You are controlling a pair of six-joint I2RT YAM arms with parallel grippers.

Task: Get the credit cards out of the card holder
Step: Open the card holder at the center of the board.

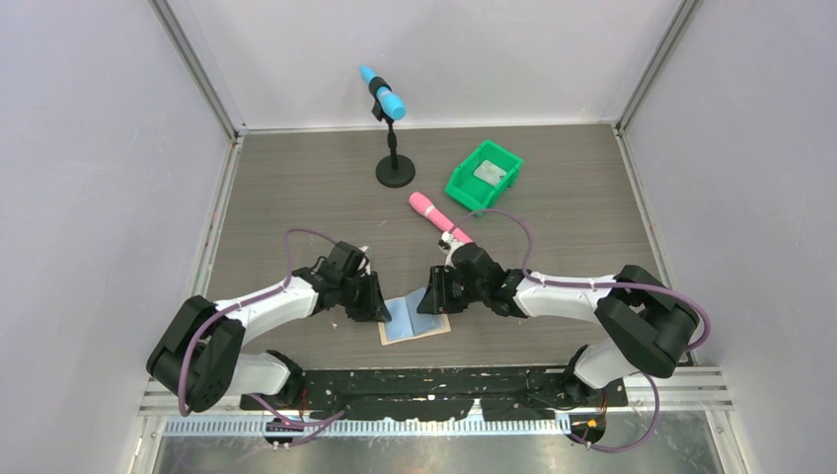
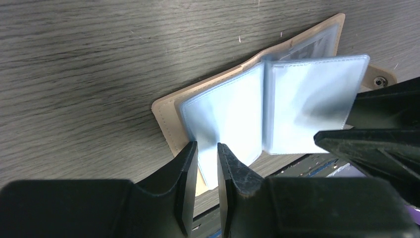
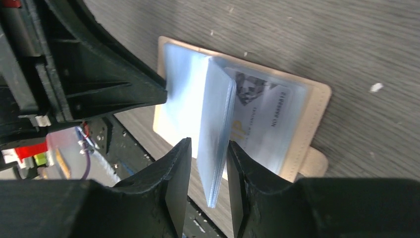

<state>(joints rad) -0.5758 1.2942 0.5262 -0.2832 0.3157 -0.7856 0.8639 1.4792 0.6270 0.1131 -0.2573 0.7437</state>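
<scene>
Left gripper [image 2: 207,148]: nearly closed, its jaws a little apart over the corner of one clear plastic leaf of the card holder [image 2: 166,124].
Right gripper [image 3: 209,144]: jaws stand close on either side of the raised leaves [image 3: 218,114]. One finger touches them and a sliver of gap shows at the other, so I cannot tell whether it is gripping yet.
Card holder position: lies open on the table [image 1: 296,188] near its near edge, between the two grippers, tan cover down and leaves fanned up.
Card in holder [image 3: 262,119]: a pale printed card sits in the flat sleeve just beyond the right fingers.
Doing the step well: the left gripper probably needs to take a firm hold so the holder does not drag. The right jaws should take the card's edge rather than the whole bundle of slippery leaves, then draw it straight out of the sleeve's open side.
Writing: a line of print runs sideways on that card, with a gold mark and a dark chequered patch, all too blurred to read. No brand is legible.
Pink object [image 1: 434,214]: farther out, lying flat.
Green bin [image 1: 461,188]: beyond it, holding a silvery-grey card [image 1: 489,171].
Blue microphone [image 1: 383,94]: farthest, on a black stand.
</scene>
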